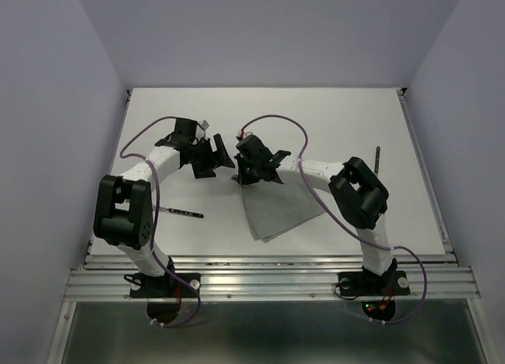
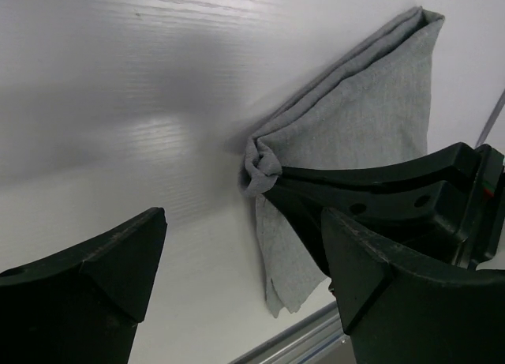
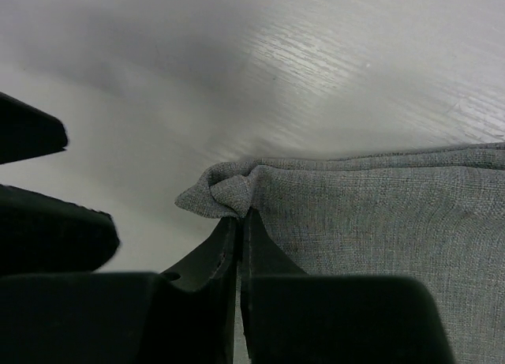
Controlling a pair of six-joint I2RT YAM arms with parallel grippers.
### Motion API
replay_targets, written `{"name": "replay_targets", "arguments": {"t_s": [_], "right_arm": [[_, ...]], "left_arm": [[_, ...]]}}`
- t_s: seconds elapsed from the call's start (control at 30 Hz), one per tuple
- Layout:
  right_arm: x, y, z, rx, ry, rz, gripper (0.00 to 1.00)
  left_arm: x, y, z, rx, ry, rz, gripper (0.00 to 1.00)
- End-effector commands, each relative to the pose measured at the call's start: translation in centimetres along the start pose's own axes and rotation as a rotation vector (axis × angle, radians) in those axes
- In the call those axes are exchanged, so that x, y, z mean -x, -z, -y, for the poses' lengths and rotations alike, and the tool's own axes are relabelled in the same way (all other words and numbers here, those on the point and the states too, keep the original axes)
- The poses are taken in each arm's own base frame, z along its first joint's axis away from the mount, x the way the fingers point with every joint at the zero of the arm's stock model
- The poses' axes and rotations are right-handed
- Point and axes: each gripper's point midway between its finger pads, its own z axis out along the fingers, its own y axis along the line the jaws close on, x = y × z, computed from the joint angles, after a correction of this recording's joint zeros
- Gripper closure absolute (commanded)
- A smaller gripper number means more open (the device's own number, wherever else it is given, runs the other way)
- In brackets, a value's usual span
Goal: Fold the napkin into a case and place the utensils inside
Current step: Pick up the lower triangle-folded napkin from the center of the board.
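Top external view shows the plain mid-grey soft cloth napkin [image 1: 278,212] lying doubled over on itself on the white table [image 1: 331,111], about the middle and toward the near edge, with layered edges showing along its near side. It makes a broad, skewed oblong, not a narrow pouch, so I judge the folding part done, with at least one more fold needed before it counts as a case. The right gripper [image 3: 239,222] has its fingers pressed together on the napkin's far left corner, and the cloth bunches into a small knot at the tips. The left gripper [image 2: 245,222] hangs just beside that same corner, its fingers spread wide with nothing between them. The utensils lie outside the cloth. One slim dark-handled metal piece [image 1: 181,212] rests on bare table toward the near left corner, close to the left arm and well apart from the napkin. A second thin dark stick [image 1: 377,157] lies near the right edge. Whether there is a third I cannot tell. Finishing the case and putting the cutlery inside both look undone.
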Motion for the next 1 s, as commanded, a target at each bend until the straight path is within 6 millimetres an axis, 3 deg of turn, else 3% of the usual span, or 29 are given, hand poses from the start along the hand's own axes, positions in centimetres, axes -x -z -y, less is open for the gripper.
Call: {"name": "replay_targets", "arguments": {"t_s": [0.0, 0.33, 0.67, 0.97], "right_arm": [[3.1, 1.9, -2.4, 0.124, -0.008, 0.089, 0.99], [2.4, 2.3, -2.4, 0.158, -0.002, 0.067, 0.99], [1.8, 2.1, -2.4, 0.167, 0.008, 0.05, 0.99], [2.3, 2.4, -2.0, 0.163, 0.006, 0.063, 0.99]], "left_arm": [[-1.1, -1.0, 1.9, -0.115, 0.014, -0.048, 0.09], [-2.8, -4.0, 1.4, -0.143, 0.067, -0.123, 0.09], [-2.6, -5.8, 2.1, -0.177, 0.106, -0.133, 0.16], [-3.5, -6.7, 1.8, -0.158, 0.12, -0.162, 0.42]]}}
